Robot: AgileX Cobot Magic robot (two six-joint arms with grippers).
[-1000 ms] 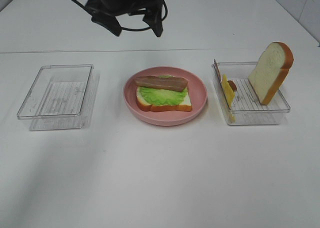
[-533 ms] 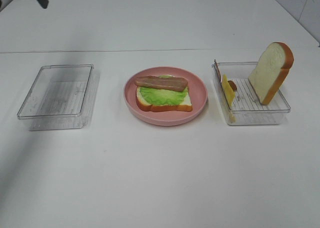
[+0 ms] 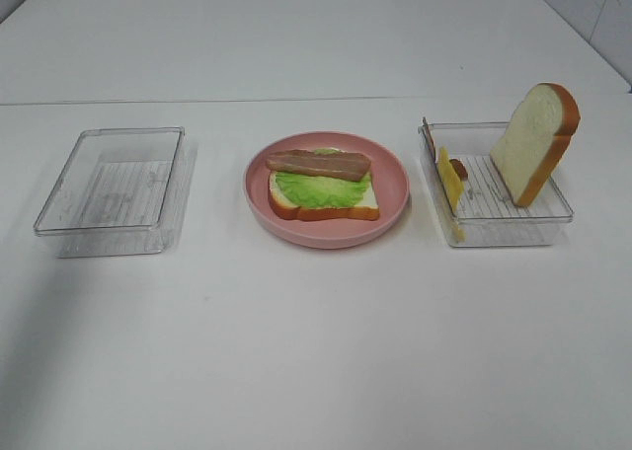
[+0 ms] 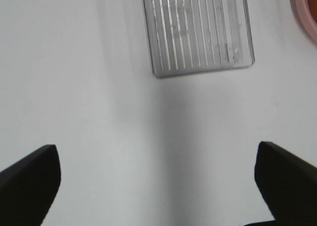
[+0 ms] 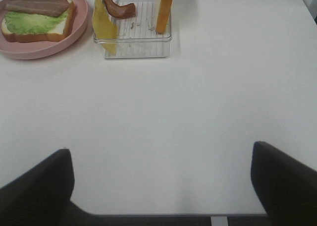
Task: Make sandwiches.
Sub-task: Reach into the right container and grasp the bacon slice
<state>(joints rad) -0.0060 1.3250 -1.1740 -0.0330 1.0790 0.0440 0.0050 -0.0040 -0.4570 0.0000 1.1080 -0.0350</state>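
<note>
Both arms sat outside the high view. Left gripper (image 4: 156,154): jaws fully apart, nothing in them, over bare table (image 4: 74,87) on the near side of the left tray (image 4: 198,32). Right gripper (image 5: 159,151): same, spread wide with nothing held, well to the near side of the right tray (image 5: 133,42).

Sandwich (image 3: 324,188) sat half-built on the pink plate (image 3: 395,213), mid-table between the trays. It had a base slice (image 3: 360,205), lettuce (image 3: 296,186) and one bacon strip (image 3: 318,163) laid across the far side. No cheese or lid on it yet.

Left tray had nothing in it, so I judged the remaining picks were the right arm's. In the right tray the top slice (image 3: 533,144) stood on edge at the right side. The cheese (image 3: 450,181) stood on edge at the left wall, with spare bacon (image 3: 459,168) tucked by it. Upright parts gave me an edge to pinch from above, which flat ones wouldn't. Wide jaws suited the thick slice. Risk: the cheese looked thin and floppy and could slip.
</note>
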